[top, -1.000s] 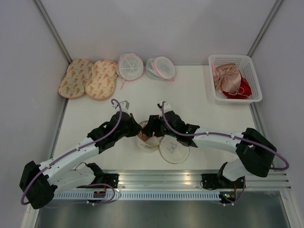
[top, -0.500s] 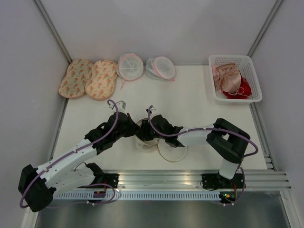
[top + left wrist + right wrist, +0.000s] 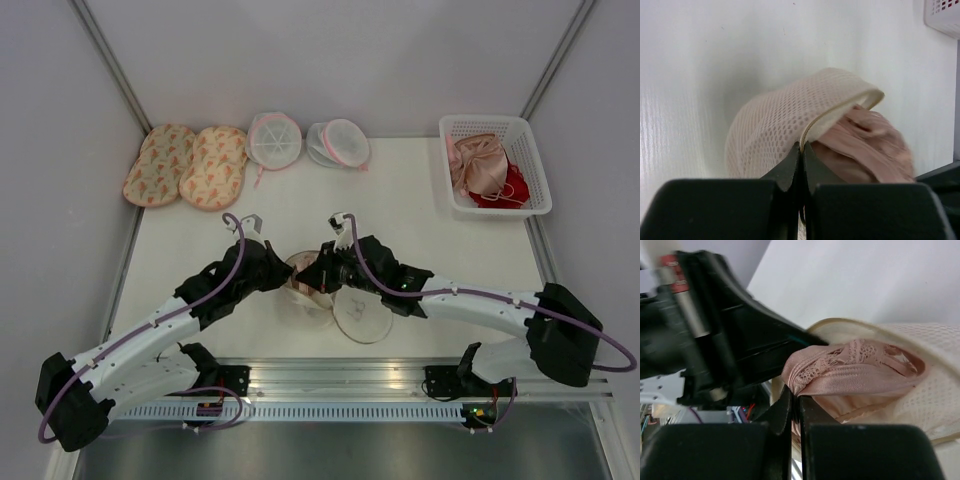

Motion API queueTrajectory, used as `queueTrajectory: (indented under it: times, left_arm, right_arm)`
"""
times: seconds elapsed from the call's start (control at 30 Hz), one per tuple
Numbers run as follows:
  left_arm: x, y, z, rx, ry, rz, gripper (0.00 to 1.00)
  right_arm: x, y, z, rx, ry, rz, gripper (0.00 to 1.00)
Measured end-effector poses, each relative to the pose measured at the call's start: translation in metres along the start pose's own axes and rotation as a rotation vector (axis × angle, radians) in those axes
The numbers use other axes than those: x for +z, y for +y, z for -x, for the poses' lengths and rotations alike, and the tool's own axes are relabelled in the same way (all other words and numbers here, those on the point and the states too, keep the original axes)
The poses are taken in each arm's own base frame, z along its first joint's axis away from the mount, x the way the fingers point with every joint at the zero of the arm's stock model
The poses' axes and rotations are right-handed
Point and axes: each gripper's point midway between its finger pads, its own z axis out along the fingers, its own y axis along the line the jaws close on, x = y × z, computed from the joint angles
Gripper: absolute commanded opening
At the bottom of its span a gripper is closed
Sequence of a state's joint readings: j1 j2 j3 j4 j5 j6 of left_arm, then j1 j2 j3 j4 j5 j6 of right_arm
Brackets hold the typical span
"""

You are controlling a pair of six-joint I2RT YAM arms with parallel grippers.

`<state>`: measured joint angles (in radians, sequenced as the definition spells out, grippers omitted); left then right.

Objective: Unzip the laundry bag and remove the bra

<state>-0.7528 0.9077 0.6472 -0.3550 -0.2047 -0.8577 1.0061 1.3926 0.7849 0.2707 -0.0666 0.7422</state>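
The laundry bag (image 3: 366, 318) lies open near the table's front, one cream mesh half flat on the table and the other (image 3: 785, 117) raised. My left gripper (image 3: 802, 149) is shut on the raised half's tan edging and holds it up. The pinkish-beige bra (image 3: 860, 375) bulges out of the opening, shiny with a lace edge. My right gripper (image 3: 796, 401) is shut on the bra's near edge. In the top view the left gripper (image 3: 289, 275) and the right gripper (image 3: 318, 280) meet over the bag, where a bit of the bra (image 3: 300, 293) shows between them.
Two peach floral oval bags (image 3: 186, 166) and two round white mesh bags with pink trim (image 3: 274, 139) lie along the back. A white basket (image 3: 496, 127) at the back right holds pink and red garments. My left arm (image 3: 715, 330) fills the left of the right wrist view.
The right gripper has closed on the bra's edge. The right arm folded inward toward the bag, then stretched back out. The left gripper has kept its hold on the bag's edge.
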Motion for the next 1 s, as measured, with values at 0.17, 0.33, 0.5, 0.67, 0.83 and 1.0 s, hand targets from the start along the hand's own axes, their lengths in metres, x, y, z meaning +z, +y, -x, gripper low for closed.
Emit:
queueTrajectory:
  times: [0.17, 0.33, 0.5, 0.67, 0.83, 1.0]
  left_arm:
    - [0.000, 0.000, 0.000, 0.000, 0.001, 0.001, 0.02]
    - [0.004, 0.001, -0.004, 0.003, 0.017, 0.009, 0.02]
    - [0.006, -0.001, -0.007, -0.004, 0.031, -0.002, 0.02]
    - [0.006, -0.004, -0.008, -0.009, 0.037, -0.010, 0.02]
    - [0.006, -0.007, -0.010, -0.015, 0.051, -0.027, 0.02]
    - [0.004, -0.010, -0.007, -0.018, 0.042, -0.040, 0.02]
  right_arm:
    - [-0.033, 0.026, 0.013, -0.041, -0.013, 0.080, 0.00]
    - [-0.050, 0.038, 0.016, -0.077, -0.016, 0.138, 0.01]
    - [-0.058, 0.039, 0.025, -0.098, -0.121, 0.184, 0.00]
    - [-0.032, 0.032, 0.053, -0.142, -0.246, 0.122, 0.00]
    - [-0.005, 0.030, 0.106, -0.193, -0.391, -0.006, 0.01]
    - [-0.016, 0.023, 0.177, -0.182, -0.559, -0.134, 0.00]
